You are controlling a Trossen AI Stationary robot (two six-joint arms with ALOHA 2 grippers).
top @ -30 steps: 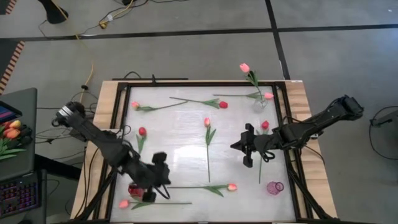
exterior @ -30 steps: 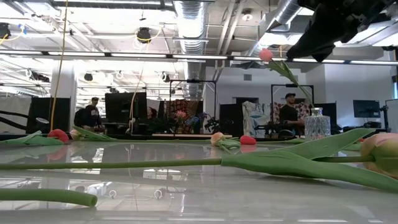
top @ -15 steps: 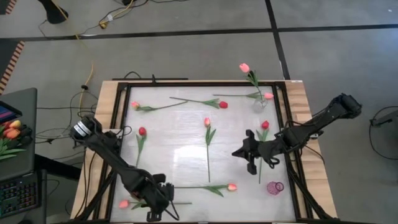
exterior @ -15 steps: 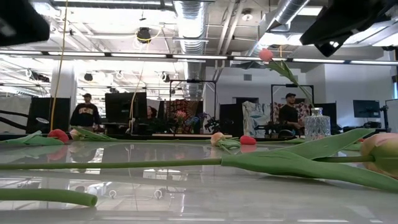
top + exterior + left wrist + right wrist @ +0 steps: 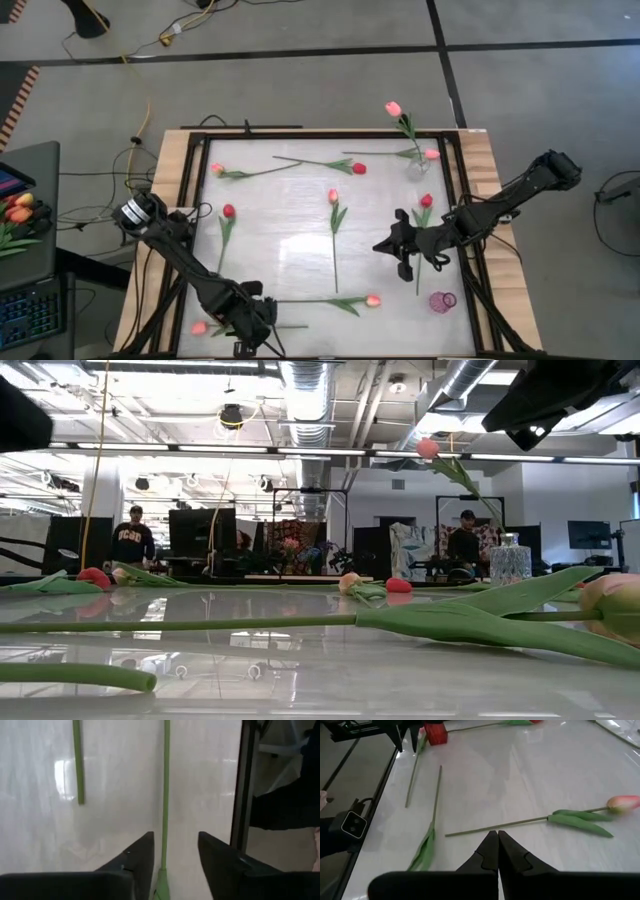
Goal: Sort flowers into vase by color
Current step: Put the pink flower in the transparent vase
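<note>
Left hand [image 5: 175, 852] moved to worktop [image 5: 290, 225] near edge — fingers now apart astride a green stem [image 5: 165, 790]; right hand [image 5: 497, 851] pinched together, empty

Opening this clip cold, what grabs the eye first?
Tulips lie scattered flat across the glossy white table, one long stem running down its middle. At the far right corner a single pink tulip stands in a clear glass vase. The left gripper is at the near left edge, fingers apart over a green stem; the right gripper is shut and empty.
</note>
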